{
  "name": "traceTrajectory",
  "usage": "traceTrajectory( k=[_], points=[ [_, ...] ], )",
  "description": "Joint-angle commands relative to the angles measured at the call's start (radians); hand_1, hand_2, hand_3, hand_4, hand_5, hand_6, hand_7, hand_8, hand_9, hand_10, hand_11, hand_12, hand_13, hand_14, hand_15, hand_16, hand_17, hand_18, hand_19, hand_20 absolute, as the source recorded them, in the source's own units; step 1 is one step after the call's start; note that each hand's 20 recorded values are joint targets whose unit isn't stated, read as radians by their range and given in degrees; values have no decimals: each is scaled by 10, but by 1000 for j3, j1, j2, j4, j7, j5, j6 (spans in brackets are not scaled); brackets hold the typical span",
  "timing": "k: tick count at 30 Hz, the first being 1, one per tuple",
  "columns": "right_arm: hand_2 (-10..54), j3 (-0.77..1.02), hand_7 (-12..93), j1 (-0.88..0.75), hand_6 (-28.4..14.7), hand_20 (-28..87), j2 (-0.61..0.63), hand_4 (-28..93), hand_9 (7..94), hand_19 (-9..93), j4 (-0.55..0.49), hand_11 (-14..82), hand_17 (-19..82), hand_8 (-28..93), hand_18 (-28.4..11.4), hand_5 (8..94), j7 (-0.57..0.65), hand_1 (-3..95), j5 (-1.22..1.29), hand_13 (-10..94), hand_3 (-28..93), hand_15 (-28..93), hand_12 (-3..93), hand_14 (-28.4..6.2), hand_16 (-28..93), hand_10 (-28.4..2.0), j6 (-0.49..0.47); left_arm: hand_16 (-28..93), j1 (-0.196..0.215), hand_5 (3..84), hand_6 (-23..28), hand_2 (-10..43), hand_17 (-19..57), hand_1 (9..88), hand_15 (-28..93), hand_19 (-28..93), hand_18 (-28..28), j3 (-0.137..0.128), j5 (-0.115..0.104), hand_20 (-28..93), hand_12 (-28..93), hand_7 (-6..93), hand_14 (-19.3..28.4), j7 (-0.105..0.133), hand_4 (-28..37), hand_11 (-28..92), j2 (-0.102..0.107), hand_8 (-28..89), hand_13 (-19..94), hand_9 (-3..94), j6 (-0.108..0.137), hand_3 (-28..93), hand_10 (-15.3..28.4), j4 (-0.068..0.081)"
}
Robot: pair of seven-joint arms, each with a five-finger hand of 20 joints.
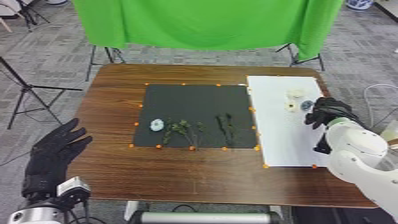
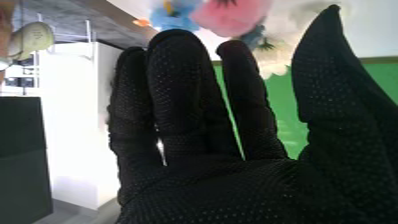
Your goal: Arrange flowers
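Note:
In the head view my right hand is at the right edge of the white board, beside a blue-grey flower; cream flowers lie a little farther left. Green stems and a pale blue flower rest on the dark mat. My left hand is open off the table's left side. In the right wrist view my right hand has straight fingers, thumb apart, nothing held. Past its fingertips are a pink flower, a blue flower and a cream flower.
Small orange markers line the mat and board on the brown table. A green cloth hangs behind the table's far edge. A black tripod stands on the left.

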Motion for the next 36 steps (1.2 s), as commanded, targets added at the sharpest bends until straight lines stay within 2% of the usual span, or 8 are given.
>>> traceTrajectory(
  k=[1, 10, 15, 17, 21, 23, 28, 36],
  points=[
    [-65, -22, 232, -5, -26, 72, -5, -282, 537, 932, 20, 162, 317, -159, -205, 501, 17, 323, 14, 648, 904, 777, 136, -85, 96, -163, -24, -117, -2, 402, 109, 64, -92, 251, 544, 615, 226, 4, 4, -4, 83, 161, 265, -13, -206, 282, -2, -109, 271, 355, -12, 828, 196, 3],
    [-74, -115, 237, 58, -10, 73, -3, -282, 579, 932, 45, 173, 321, -161, -204, 533, 26, 351, 17, 660, 904, 771, 136, -81, 96, -148, -13, -117, -3, 402, 110, 64, -92, 251, 545, 614, 226, 4, 3, -3, 83, 162, 266, -12, -206, 282, -4, -109, 271, 355, -13, 828, 197, 5],
    [-90, -212, 252, 117, 5, 78, 7, -282, 683, 932, 61, 211, 346, -148, -195, 611, 48, 428, -6, 698, 879, 737, 144, -60, 143, -120, 38, -117, -2, 402, 110, 64, -92, 250, 544, 615, 226, 7, 0, -3, 83, 161, 266, -7, -205, 282, -4, -108, 271, 355, -12, 828, 197, 5],
    [-94, -240, 270, 136, 0, 88, 8, -282, 744, 932, 66, 175, 359, -71, -189, 642, 49, 473, -18, 717, 849, 722, 210, -48, 174, -103, 60, -117, -1, 402, 110, 64, -92, 250, 544, 615, 226, 6, 1, -3, 83, 161, 265, -7, -205, 282, -4, -108, 271, 355, -8, 828, 197, 4],
    [-95, -292, 337, 162, 10, 114, 19, -283, 853, 932, 66, 115, 388, -48, -184, 699, 55, 528, -44, 756, 801, 715, 313, -39, 185, -73, 129, -117, 1, 402, 110, 65, -92, 250, 544, 615, 227, 7, -2, -3, 83, 161, 266, -5, -205, 283, -4, -108, 271, 356, -8, 827, 197, 5],
    [-95, -311, 347, 176, 15, 127, 20, -283, 881, 932, 68, 121, 396, -38, -183, 725, 57, 533, -60, 772, 793, 717, 327, -38, 169, -70, 163, -117, -2, 402, 110, 64, -92, 250, 545, 615, 227, 6, 2, -3, 83, 161, 266, -10, -205, 283, -6, -108, 271, 355, -10, 828, 197, 5],
    [-95, -329, 335, 202, 21, 145, 17, -283, 917, 932, 52, 155, 412, -22, -186, 767, 55, 535, -88, 800, 792, 715, 337, -32, 158, -71, 229, -117, 7, 402, 110, 64, -92, 250, 545, 615, 227, 5, -4, -3, 83, 161, 266, 0, -205, 282, -4, -109, 271, 355, -4, 828, 197, 3],
    [-95, -313, 314, 269, 15, 159, -60, -283, 926, 932, -10, 175, 420, -10, -187, 791, -23, 537, -140, 813, 806, 714, 337, -32, 163, -75, 230, -117, 6, 401, 109, 65, -92, 251, 545, 615, 227, -6, -2, -3, 83, 162, 266, -5, -206, 282, -5, -109, 271, 355, -3, 828, 197, 0]
  ],
)
